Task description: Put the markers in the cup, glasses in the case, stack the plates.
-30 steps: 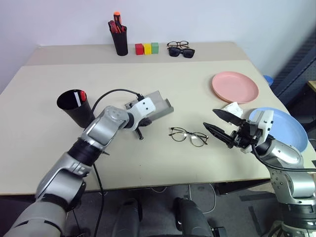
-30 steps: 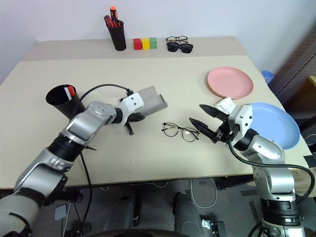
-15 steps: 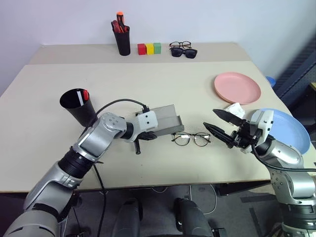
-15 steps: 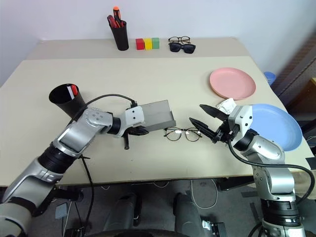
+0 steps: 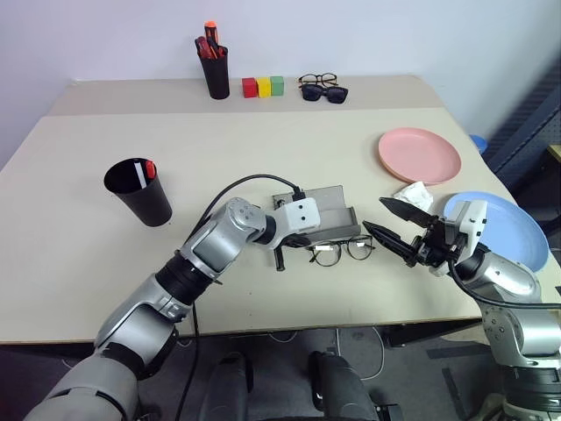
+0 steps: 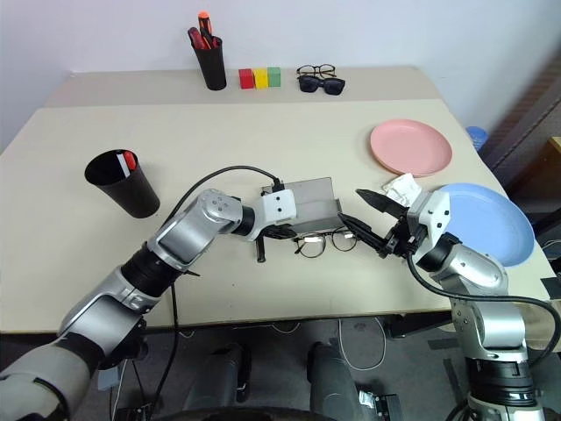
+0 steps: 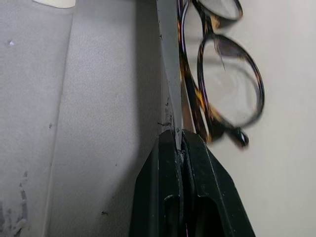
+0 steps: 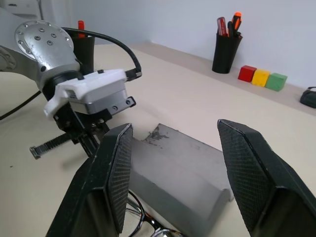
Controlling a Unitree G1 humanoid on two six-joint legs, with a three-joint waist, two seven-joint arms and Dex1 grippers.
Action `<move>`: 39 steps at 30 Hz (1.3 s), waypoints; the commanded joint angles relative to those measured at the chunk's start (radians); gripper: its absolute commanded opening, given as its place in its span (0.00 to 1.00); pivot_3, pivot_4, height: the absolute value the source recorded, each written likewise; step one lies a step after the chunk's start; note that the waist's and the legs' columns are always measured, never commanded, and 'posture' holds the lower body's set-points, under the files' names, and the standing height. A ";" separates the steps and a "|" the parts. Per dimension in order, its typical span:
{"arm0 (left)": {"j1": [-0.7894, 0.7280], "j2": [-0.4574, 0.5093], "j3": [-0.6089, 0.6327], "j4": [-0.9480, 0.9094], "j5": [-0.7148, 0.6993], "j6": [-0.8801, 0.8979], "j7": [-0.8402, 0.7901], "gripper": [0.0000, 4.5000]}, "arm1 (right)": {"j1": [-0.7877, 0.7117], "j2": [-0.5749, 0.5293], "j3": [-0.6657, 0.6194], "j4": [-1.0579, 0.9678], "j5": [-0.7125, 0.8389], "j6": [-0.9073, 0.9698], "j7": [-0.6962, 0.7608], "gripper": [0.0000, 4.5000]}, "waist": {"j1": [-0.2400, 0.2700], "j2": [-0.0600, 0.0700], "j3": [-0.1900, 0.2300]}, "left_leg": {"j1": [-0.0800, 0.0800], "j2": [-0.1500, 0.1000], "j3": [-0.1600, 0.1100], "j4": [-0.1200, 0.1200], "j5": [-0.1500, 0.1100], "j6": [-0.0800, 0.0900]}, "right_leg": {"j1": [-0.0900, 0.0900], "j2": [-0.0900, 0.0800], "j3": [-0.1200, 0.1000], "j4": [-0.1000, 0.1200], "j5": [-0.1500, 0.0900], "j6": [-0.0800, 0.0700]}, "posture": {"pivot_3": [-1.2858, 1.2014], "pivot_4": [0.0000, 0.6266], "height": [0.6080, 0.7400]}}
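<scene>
My left gripper (image 7: 177,136) is shut on the near wall of the open grey case (image 5: 323,213), mid-table. The thin black-framed glasses (image 5: 342,252) lie on the table right against that wall, beside the fingers (image 7: 207,163). My right gripper (image 5: 390,230) hovers open just right of the glasses, pointing at them and the case (image 8: 182,177). The black cup (image 5: 140,193) stands at the left with a red-capped marker (image 5: 146,168) inside. The pink plate (image 5: 419,154) lies at the right. The blue plate (image 5: 513,230) lies nearer, behind my right arm.
At the table's far edge stand a black pen pot (image 5: 216,74) with red markers, three coloured blocks (image 5: 263,86), and two other pairs of glasses (image 5: 322,88). A crumpled white scrap (image 5: 412,194) lies between the plates.
My left gripper has dragged the case to the right across the table until its wall meets the glasses. The right gripper has stayed still and open.
</scene>
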 commanded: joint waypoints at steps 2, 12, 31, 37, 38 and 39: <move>-0.030 -0.005 0.015 0.010 0.032 -0.019 0.022 0.01 | 0.007 -0.019 -0.024 -0.037 0.000 -0.021 0.006 0.61 | 0.000 0.000 0.000 | 0.000 0.000 0.000 0.000 0.000 0.000 | 0.000 0.000 0.000 0.000 0.000 0.000 | 0.52 0.24 1.00; -0.009 0.074 0.013 0.064 0.072 -0.123 -0.003 0.01 | 0.023 -0.051 0.015 -0.004 -0.066 -0.042 0.040 0.61 | 0.000 0.000 0.000 | 0.000 0.000 0.000 0.000 0.000 0.000 | 0.000 0.000 0.000 0.000 0.000 0.000 | 0.52 0.24 1.00; 0.025 0.081 0.095 -0.061 0.023 -0.073 -0.080 0.99 | -0.024 -0.110 0.111 0.121 -0.172 -0.087 0.153 0.61 | -0.003 0.001 -0.001 | 0.001 0.000 0.000 0.001 0.000 0.000 | 0.001 0.000 0.000 0.000 0.000 0.000 | 0.52 0.24 1.00; 0.131 0.228 0.183 -0.244 -0.050 -0.057 -0.140 0.99 | -0.159 -0.102 0.182 0.281 -0.201 -0.123 0.244 0.61 | -0.005 0.001 0.000 | 0.001 0.000 -0.001 0.001 0.000 0.000 | -0.001 0.001 0.000 0.005 0.000 0.000 | 0.52 0.24 1.00; 0.152 0.255 0.199 -0.270 -0.062 -0.059 -0.149 0.99 | -0.187 -0.099 0.191 0.319 -0.207 -0.134 0.258 0.61 | -0.006 0.001 0.000 | 0.002 0.000 -0.001 0.001 0.000 0.000 | -0.001 0.001 0.000 0.006 -0.001 0.001 | 0.52 0.24 1.00; 0.172 0.279 0.211 -0.295 -0.073 -0.060 -0.158 0.99 | -0.213 -0.096 0.198 0.354 -0.211 -0.142 0.271 0.61 | -0.006 0.001 0.000 | 0.002 0.000 -0.001 0.001 0.000 0.000 | -0.001 0.000 0.001 0.006 -0.001 0.001 | 0.52 0.24 1.00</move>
